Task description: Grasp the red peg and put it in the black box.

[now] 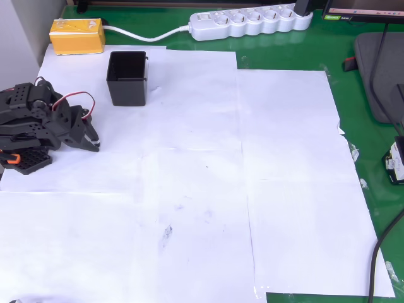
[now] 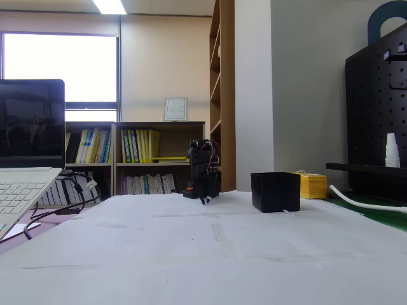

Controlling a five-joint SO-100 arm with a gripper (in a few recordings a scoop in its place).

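The black box (image 1: 127, 77) stands open-topped on the white paper at the upper left of the overhead view, and at the right of centre in the fixed view (image 2: 275, 191). The red peg is out of view. My black arm is folded at the left edge of the paper. Its gripper (image 1: 93, 140) points down at the paper, below and left of the box, with the jaws together and nothing between them. In the fixed view the gripper (image 2: 204, 198) hangs at the far end of the table, left of the box.
A yellow block (image 1: 77, 35) lies behind the box, beside a white power strip (image 1: 250, 22) with its cable. White paper sheets (image 1: 208, 189) cover the green table. A laptop (image 2: 25, 165) and cables stand at the left of the fixed view.
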